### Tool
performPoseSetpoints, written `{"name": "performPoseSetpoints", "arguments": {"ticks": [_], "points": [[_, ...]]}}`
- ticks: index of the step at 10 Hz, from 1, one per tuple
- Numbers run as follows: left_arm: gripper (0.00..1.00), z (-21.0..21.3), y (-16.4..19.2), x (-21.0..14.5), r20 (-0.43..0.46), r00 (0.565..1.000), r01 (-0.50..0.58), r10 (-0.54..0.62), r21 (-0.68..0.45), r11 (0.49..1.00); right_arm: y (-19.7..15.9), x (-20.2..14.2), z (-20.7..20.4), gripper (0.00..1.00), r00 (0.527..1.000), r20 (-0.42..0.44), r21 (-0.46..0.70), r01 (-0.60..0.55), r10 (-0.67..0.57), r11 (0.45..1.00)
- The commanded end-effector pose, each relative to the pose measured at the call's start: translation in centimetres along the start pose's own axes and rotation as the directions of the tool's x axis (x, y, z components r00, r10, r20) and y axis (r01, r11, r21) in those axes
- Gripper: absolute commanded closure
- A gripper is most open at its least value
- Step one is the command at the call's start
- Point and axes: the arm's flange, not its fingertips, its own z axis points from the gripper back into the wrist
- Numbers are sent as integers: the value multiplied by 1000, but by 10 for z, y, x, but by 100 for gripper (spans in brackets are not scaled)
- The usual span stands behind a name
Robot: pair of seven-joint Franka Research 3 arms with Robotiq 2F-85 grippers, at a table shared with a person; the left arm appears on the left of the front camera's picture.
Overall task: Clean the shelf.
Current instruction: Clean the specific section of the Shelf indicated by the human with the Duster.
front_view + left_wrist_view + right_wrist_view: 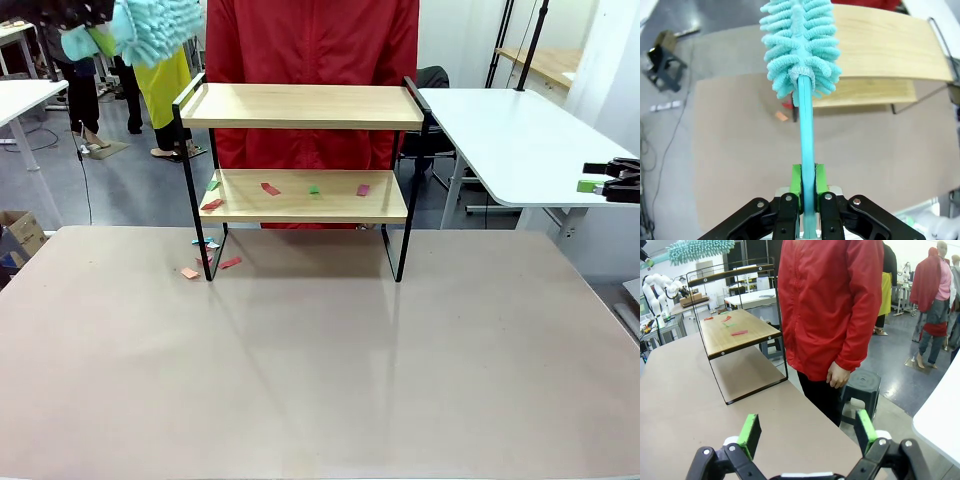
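Observation:
The shelf (300, 107) stands at the far middle of the beige table, with its upper board bare. Several small paper scraps (270, 188), red, green and pink, lie on its lower board. A fluffy teal duster (800, 45) hangs in the air above and to the left of the shelf's top-left corner, and its head also shows in the front view (150, 28). My left gripper (807, 192) is shut on the duster's teal handle (806, 140). My right gripper (807, 432) (592, 176) is open and holds nothing, far off to the right of the shelf.
A person in a red jacket (310, 50) stands right behind the shelf. A few more scraps (190, 272) lie on the table by the shelf's left leg. A white table (510, 140) stands at the right, and the beige tabletop (320, 380) lies in front.

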Motion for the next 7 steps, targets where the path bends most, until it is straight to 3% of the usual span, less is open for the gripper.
{"name": "performPoseSetpoints", "arguments": {"ticks": [1, 4, 5, 7], "points": [[87, 6, 22, -14, -19, 991, 123, -129, -182, 976, 1, 9, -2, 0, 1000, -14, -15, 11, -11, 1000], [87, 10, 41, -19, -27, 940, 284, -341, -495, 821, 1, 9, -2, 0, 1000, -14, -15, 11, -11, 1000], [87, 5, 42, -22, -3, 889, 373, -457, -572, 730, 1, 9, -2, 0, 1000, -14, -15, 11, -11, 1000], [87, -2, 37, -26, 21, 805, 466, -592, -640, 611, 1, 9, -2, 0, 1000, -14, -15, 11, -11, 1000]]}}
